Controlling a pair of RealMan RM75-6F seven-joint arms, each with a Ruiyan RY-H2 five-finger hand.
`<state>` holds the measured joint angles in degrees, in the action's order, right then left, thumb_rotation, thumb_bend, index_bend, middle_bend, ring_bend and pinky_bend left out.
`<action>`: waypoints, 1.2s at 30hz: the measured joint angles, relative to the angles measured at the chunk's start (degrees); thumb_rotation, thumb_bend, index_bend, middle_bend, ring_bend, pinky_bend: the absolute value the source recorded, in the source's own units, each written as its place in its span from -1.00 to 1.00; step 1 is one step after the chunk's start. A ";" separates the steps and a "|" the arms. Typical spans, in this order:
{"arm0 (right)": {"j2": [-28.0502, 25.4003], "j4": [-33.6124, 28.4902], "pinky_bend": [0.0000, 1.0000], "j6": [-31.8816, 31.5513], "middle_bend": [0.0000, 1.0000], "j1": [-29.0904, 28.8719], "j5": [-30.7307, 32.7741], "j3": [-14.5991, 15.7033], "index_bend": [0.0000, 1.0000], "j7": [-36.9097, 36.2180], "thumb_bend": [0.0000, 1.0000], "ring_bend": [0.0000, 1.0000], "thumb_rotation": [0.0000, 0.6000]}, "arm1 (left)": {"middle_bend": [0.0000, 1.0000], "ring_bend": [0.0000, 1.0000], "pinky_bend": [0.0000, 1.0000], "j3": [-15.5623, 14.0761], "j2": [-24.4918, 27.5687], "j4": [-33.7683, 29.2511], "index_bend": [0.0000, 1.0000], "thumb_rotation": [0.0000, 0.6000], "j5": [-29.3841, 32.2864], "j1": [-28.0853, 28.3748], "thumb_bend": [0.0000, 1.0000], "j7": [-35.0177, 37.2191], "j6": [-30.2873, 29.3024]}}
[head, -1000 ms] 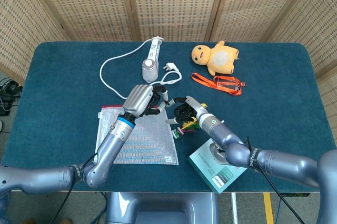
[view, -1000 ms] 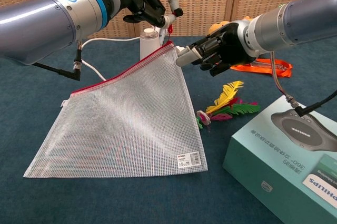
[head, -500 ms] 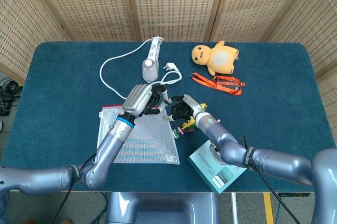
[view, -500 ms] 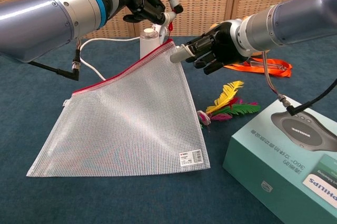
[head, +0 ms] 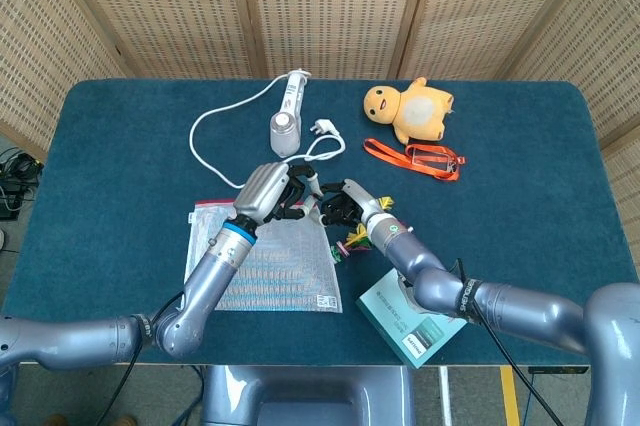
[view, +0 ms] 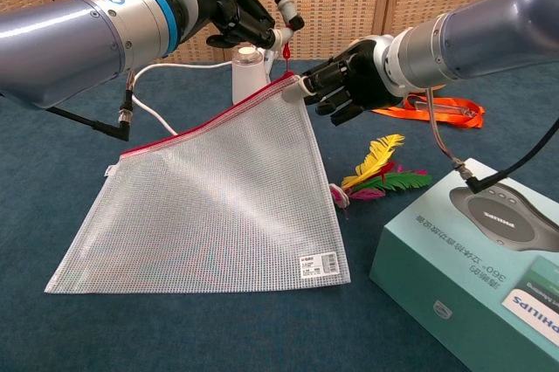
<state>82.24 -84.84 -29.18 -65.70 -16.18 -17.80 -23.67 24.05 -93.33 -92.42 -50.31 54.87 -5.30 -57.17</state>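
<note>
A clear mesh pouch (view: 210, 206) with a red zipper edge lies on the blue table, its top right corner lifted. My left hand (view: 238, 7) is above that corner and pinches the small red zipper pull (view: 286, 51). My right hand (view: 354, 84) comes in from the right, and its fingertips pinch the pouch's raised corner. In the head view the left hand (head: 268, 191) and right hand (head: 345, 206) meet at the upper right of the pouch (head: 262, 261). A bundle of coloured feathers (view: 380, 171) lies just right of the pouch, below the right hand.
A teal product box (view: 472, 258) sits at the front right near the table edge. Behind the hands stand a white corded device (head: 287, 121) with its looped cable (head: 215, 136), an orange lanyard (head: 415, 156) and a yellow plush toy (head: 415, 109).
My right hand has moved left to the pouch's raised corner and closed its fingertips on it. The left hand still holds the zipper pull, and has barely moved.
</note>
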 measured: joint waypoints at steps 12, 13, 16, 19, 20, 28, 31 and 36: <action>0.27 -1.82 1.00 -2.07 0.83 2.54 -3.42 -2.35 0.45 0.22 0.43 0.70 1.00 | 0.81 0.77 0.88 -0.36 0.34 1.02 0.60 1.00 0.25 -0.31 0.72 0.21 0.02; 0.14 -2.51 1.00 -2.45 0.83 3.05 -4.18 -2.76 0.45 0.14 0.43 0.71 1.00 | 0.81 0.77 0.88 -0.41 0.36 1.26 0.60 1.00 0.28 -0.40 0.72 0.26 0.00; -0.32 -4.54 1.00 -3.74 0.83 4.55 -6.26 -3.75 0.47 -0.05 0.44 0.71 1.00 | 0.81 0.77 0.88 -0.51 0.56 1.96 0.61 1.00 0.40 -0.80 0.72 0.88 0.10; -0.80 -6.48 1.00 -5.26 0.84 6.22 -8.12 -4.70 0.47 -0.42 0.44 0.71 1.00 | 0.81 0.77 0.88 -0.64 1.14 2.36 0.61 1.00 0.39 -1.52 0.73 1.81 0.29; -0.97 -7.02 1.00 -5.63 0.84 6.69 -8.56 -4.99 0.48 -0.59 0.44 0.71 1.00 | 0.81 0.77 0.88 -0.74 1.38 2.51 0.61 1.00 0.38 -1.84 0.73 2.07 0.30; -4.02 -12.64 1.00 -7.31 0.85 11.95 -12.48 -7.85 0.49 -3.31 0.47 0.71 1.00 | 0.81 0.77 0.88 -2.00 4.16 3.06 0.61 1.00 -0.32 -5.02 0.73 4.79 0.47; -5.42 -14.39 1.00 -7.60 0.85 13.70 -13.49 -8.64 0.49 -4.25 0.47 0.71 1.00 | 0.81 0.77 0.88 -2.55 5.52 3.51 0.61 1.00 -0.88 -6.42 0.73 6.18 0.73; -7.11 -16.16 1.00 -7.55 0.85 15.70 -14.81 -9.89 0.50 -5.60 0.48 0.72 1.00 | 0.81 0.77 0.88 -3.66 6.68 4.94 0.61 1.00 -1.34 -7.97 0.73 7.73 1.76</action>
<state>75.12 -101.00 -36.73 -50.00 -31.00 -27.69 -29.27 20.38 -86.65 -87.48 -51.65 46.90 2.43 -55.41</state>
